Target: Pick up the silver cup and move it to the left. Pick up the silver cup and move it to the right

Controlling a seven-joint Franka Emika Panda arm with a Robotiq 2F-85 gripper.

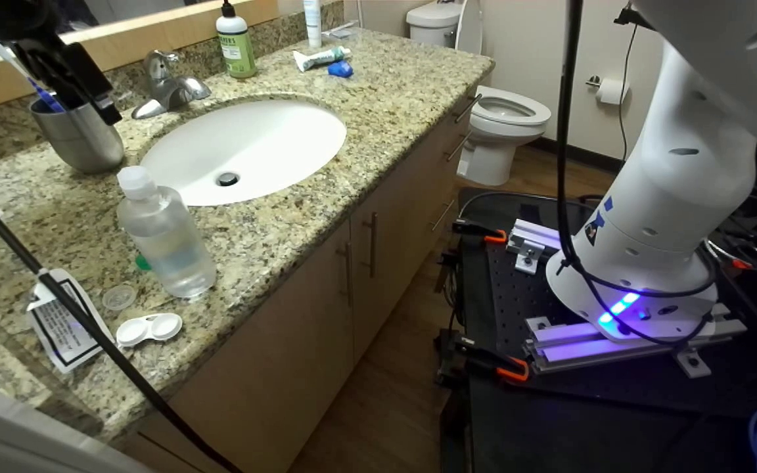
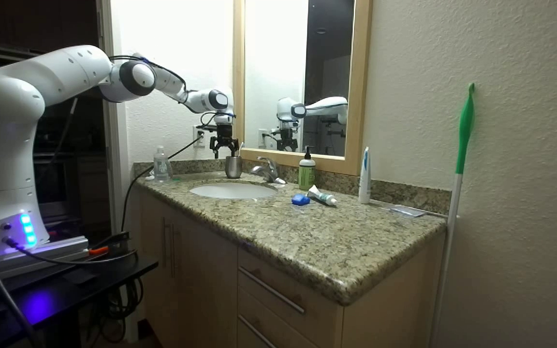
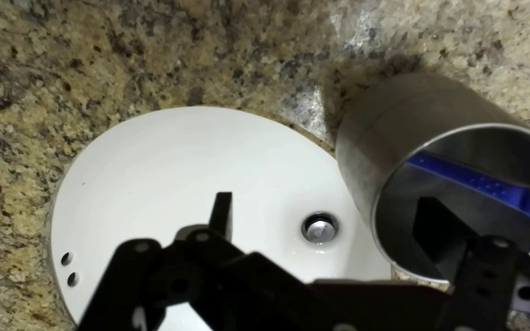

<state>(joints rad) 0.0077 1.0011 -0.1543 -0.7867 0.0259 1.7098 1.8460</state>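
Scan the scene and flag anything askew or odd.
The gripper looks misaligned: in the wrist view, one finger overlaps the mouth of the silver cup while the other shows against the sink, instead of both flanking the cup. Possibly a rim grip is intended.

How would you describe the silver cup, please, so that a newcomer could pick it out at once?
On the speckled counter, find the white oval sink and its chrome faucet. Left of that faucet in both exterior views stands the silver cup. Unlike the clear bottle and the green pump bottle, it is opaque grey metal, open-topped, with a blue stick leaning inside.
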